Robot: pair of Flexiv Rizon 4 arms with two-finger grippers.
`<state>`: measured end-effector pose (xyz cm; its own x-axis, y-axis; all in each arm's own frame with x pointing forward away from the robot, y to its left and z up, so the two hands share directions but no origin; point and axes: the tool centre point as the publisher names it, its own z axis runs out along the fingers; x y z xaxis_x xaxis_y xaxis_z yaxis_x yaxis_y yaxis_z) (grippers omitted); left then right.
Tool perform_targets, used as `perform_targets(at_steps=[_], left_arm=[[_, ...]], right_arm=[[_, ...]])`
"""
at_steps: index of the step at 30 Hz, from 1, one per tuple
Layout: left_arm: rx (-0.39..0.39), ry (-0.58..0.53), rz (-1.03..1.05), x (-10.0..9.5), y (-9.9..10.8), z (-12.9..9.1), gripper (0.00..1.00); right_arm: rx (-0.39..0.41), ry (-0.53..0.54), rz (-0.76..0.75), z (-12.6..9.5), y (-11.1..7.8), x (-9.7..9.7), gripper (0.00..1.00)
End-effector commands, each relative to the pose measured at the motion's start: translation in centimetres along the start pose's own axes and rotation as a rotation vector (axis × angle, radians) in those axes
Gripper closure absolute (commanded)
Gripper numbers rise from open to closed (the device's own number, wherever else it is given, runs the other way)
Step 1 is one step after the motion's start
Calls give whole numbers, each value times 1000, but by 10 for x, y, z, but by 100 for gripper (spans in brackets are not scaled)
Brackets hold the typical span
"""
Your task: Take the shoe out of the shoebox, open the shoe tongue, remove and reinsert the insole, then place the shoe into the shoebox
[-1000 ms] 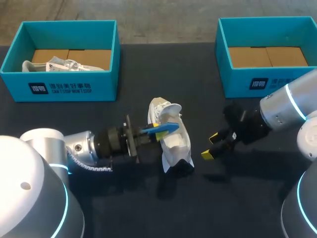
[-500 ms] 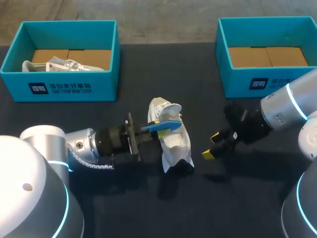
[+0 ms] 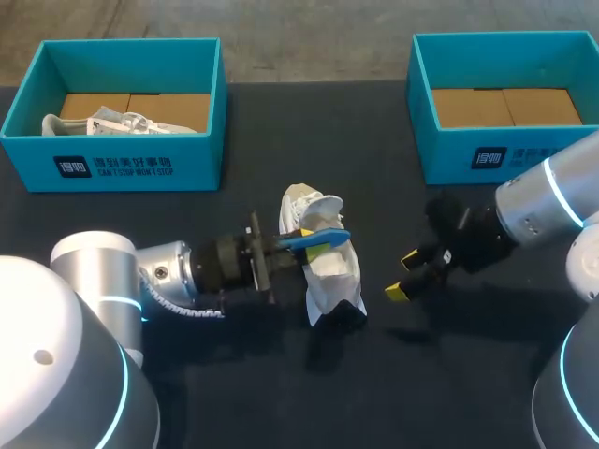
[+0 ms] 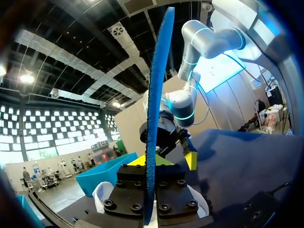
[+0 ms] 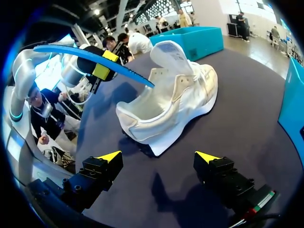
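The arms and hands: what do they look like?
The left arm and right arm are rounded silver tubes with glowing blue rings. The left hand and right hand are black, each with two yellow-tipped fingers. A white coiled cable follows the left arm.

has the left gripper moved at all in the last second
Yes. The left gripper, shut on the blue insole, has shifted slightly toward the head view's right, farther across the white shoe, which has stayed put.

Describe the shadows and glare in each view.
Head view: even light; the shoe throws a soft shadow toward the near edge of the table. Left wrist view: bright glare sits behind the right arm, past the edge-on insole. Right wrist view: a dark shadow lies under the shoe.
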<state>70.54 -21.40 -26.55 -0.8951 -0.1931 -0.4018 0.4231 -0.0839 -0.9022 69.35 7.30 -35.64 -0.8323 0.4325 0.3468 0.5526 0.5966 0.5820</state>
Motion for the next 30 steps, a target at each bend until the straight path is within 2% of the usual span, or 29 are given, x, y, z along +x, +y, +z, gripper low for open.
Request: perform_targets(at_steps=[1, 15, 22, 30], left_arm=[[2, -5, 3, 1, 4, 7, 100], [-3, 1, 27, 0, 15, 18, 100], [0, -4, 55, 0, 21, 22, 100], [-1, -8, 98, 0, 26, 26, 100]], right_arm=[[8, -3, 3, 1, 0, 0, 0], [-10, -25, -36, -1, -5, -4, 0], [-21, -14, -95, 0, 1, -8, 0], [-31, -15, -76, 0, 11, -15, 0]])
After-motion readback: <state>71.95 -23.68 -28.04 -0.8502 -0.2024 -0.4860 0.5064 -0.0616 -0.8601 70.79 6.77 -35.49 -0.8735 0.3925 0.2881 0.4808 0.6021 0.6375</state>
